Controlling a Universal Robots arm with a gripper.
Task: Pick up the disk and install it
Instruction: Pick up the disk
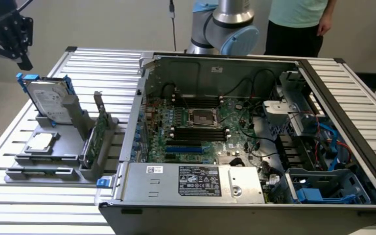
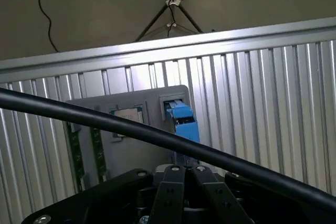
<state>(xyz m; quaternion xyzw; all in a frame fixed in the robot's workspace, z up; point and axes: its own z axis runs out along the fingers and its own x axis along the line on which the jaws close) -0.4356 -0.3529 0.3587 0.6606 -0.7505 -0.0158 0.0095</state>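
Blue-railed, the disk stands on edge in a grey holder on the slatted tabletop, probably so it can be taken from above. The fingers hover higher up nearby, pressed together and empty.

- The exterior camera stood off the arm, raised and well back, and looked down over the ribbed surface and the open computer case, far from the pincer.
- The wrist camera sat just behind the pincer and looked down past its tips from nearer in.
- Both views took in the grey holder below the pincer, the disk standing in it, and the surface around.
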